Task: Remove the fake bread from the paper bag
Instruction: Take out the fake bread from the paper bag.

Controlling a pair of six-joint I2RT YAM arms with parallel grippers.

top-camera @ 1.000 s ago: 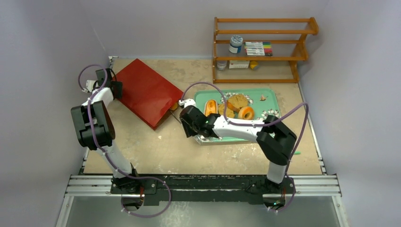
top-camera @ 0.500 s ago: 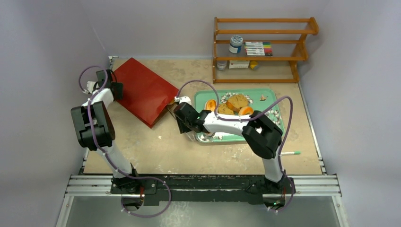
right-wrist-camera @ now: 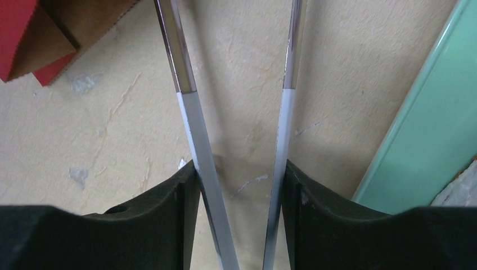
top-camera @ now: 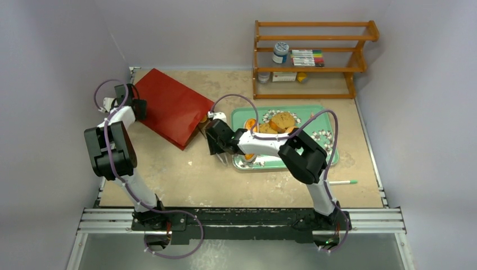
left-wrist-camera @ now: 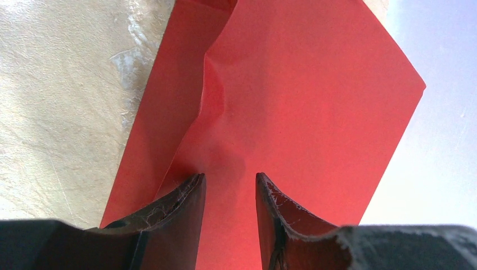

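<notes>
Golden bread [top-camera: 278,122] piled on green tray [top-camera: 308,112], centre | glossy red bag [top-camera: 171,107] upper left, creased, left pincer [left-wrist-camera: 229,185] part open over it | right pincer [right-wrist-camera: 241,169] grasping metal tongs [right-wrist-camera: 188,112]

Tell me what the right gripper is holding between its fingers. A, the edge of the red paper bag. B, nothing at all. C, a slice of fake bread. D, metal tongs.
D: in the right wrist view, the two shiny arms of the metal tongs run up from inside the right gripper, one arm against each finger.
</notes>
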